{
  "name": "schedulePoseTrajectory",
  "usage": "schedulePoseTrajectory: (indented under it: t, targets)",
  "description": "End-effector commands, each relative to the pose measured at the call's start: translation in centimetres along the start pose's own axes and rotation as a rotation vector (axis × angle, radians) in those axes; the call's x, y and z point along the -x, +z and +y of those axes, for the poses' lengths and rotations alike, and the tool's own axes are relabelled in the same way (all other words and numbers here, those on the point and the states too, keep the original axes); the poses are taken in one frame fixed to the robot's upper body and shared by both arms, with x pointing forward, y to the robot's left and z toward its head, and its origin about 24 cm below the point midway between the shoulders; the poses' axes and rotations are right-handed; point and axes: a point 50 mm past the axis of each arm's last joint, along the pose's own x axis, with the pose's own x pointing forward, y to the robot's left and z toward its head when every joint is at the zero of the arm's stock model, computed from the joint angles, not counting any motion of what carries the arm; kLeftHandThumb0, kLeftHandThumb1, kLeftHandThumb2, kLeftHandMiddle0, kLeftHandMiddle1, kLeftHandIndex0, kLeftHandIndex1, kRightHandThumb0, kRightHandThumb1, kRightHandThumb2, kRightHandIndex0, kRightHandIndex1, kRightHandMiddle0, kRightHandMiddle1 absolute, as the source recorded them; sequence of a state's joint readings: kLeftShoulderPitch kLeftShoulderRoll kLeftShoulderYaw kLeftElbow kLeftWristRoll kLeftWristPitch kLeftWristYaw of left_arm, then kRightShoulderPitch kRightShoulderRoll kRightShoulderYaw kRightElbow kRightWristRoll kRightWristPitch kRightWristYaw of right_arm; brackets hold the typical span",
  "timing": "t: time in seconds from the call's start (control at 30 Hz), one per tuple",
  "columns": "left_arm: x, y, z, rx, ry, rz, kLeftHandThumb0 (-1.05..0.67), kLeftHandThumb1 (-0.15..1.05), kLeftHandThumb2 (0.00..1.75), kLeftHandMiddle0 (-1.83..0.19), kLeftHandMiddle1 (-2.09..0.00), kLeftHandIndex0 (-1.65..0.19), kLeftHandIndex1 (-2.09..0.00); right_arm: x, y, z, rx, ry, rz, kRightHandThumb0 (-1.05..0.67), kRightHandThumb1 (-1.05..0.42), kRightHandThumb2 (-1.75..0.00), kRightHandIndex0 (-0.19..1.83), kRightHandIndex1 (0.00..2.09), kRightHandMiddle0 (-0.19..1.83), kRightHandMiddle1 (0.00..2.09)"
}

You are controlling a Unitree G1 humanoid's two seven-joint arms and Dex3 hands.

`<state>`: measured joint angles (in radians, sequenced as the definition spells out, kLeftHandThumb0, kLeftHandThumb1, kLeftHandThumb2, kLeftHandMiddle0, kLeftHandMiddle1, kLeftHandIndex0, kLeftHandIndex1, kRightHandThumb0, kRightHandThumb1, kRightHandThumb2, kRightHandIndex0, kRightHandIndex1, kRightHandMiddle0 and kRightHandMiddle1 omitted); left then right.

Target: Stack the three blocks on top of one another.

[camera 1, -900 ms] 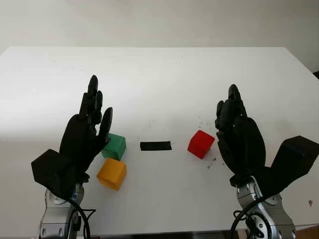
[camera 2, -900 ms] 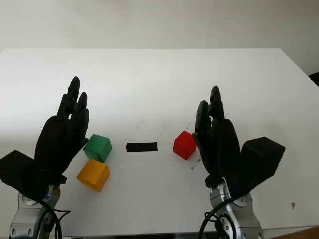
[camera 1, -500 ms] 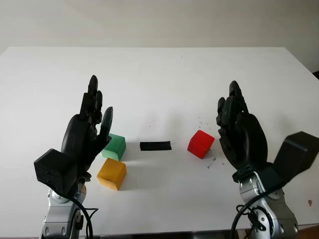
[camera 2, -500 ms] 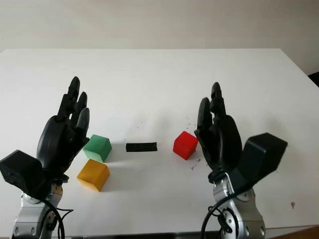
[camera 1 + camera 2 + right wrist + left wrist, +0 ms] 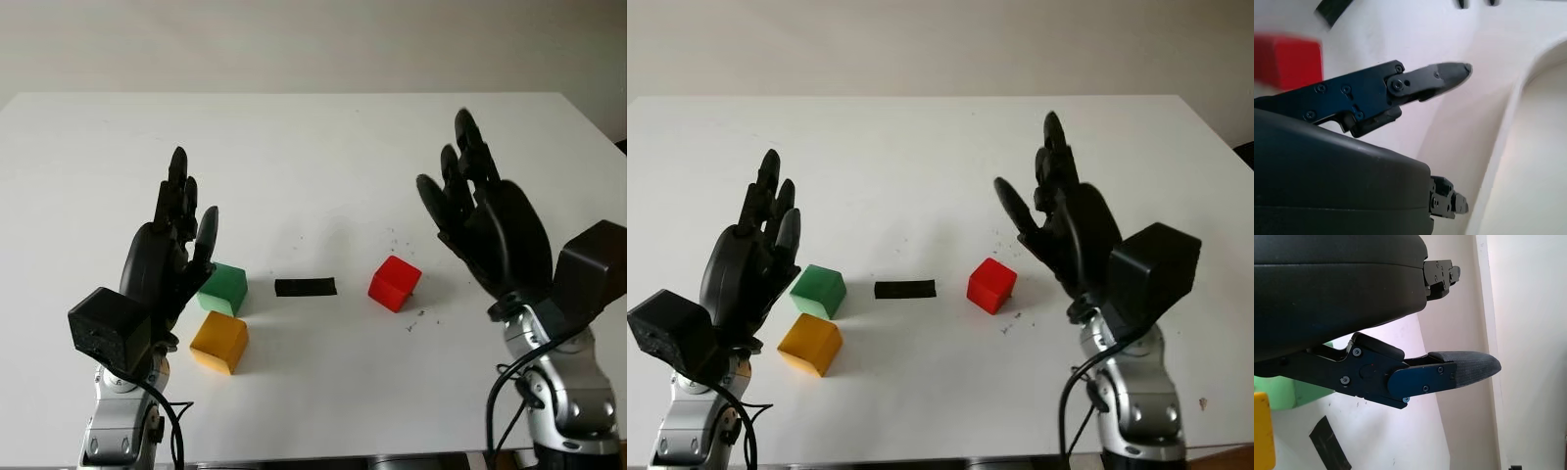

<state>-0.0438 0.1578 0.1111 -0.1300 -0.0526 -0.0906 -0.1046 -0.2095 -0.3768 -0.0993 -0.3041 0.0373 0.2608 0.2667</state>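
Three blocks lie unstacked on the white tabletop (image 5: 313,137), placed here relative to the black tape strip (image 5: 306,287) near its middle. The green block (image 5: 224,288) sits just left of the tape. The yellow block (image 5: 219,342) lies nearer the robot than the green one, just beside it and at most touching at a corner, so it stands left of and below the tape in the head views. The red block (image 5: 395,283) sits to the right of the tape, turned at an angle to it, well apart from the other two blocks. A scatter of small dark specks (image 5: 416,318) marks the tabletop around the red block.

The left hand (image 5: 171,257) is held upright on the left of the tape, raised over the tabletop beside the green block and partly covering its left edge in the left eye view; it is open and holds nothing. In the left wrist view one finger (image 5: 1449,374) reaches out over the bare tabletop, with the green and yellow blocks and one end of the tape behind it.

The right hand (image 5: 487,227) is raised to the right of the red block, farther from the tape than that block, clear of it; it is open and holds nothing. In the right wrist view one finger (image 5: 1415,81) extends past the red block.
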Motion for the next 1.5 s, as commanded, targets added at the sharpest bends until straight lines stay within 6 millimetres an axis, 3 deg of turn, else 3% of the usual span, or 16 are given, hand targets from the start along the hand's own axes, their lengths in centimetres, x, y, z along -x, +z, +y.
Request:
schedulePoseTrajectory:
  t: [0.0, 0.13, 0.3, 0.63, 0.9, 1.47]
  targets:
    - [-0.3, 0.1, 0.4, -0.004, 0.001, -0.025, -0.70, 1.05, 0.55, 0.14, -0.04, 0.15, -0.04, -0.6, 1.3, -1.6, 0.172, 0.038, -0.034, -0.50, -0.88, -0.03, -0.12, 0.05, 0.03, 0.14]
    - [-0.3, 0.1, 0.7, -0.011, 0.018, -0.031, -0.69, 1.05, 0.57, 0.16, -0.04, 0.16, -0.04, -1.0, 3.5, -3.0, 0.556, 0.193, -0.042, -0.54, -0.81, -0.03, -0.10, 0.06, 0.09, 0.16]
    - [-0.3, 0.1, 1.4, 0.011, 0.026, -0.041, -0.65, 1.05, 0.56, 0.16, -0.05, 0.18, -0.04, -1.1, 4.4, -2.7, 0.852, 0.378, -0.060, -0.50, -0.76, -0.04, -0.04, 0.08, 0.24, 0.19]
    - [-0.4, 0.4, 1.9, 0.024, 0.007, -0.047, -0.62, 1.05, 0.57, 0.19, -0.01, 0.19, 0.00, -1.5, 4.2, -1.2, 1.148, 0.638, -0.083, -0.53, -0.79, -0.06, -0.05, 0.05, 0.37, 0.15]
    - [-0.8, 0.4, 1.8, 0.014, -0.001, -0.038, -0.61, 1.05, 0.60, 0.19, -0.03, 0.19, 0.00, -1.8, 2.4, -0.1, 1.213, 0.738, -0.157, -0.58, -0.82, -0.06, -0.03, 0.06, 0.40, 0.13]
    - [-1.2, 0.3, 1.4, -0.019, -0.013, -0.036, -0.65, 1.05, 0.61, 0.17, -0.05, 0.18, -0.04, -2.1, -0.6, -0.1, 1.238, 0.653, -0.206, -0.52, -0.85, -0.05, -0.06, 0.05, 0.42, 0.11]
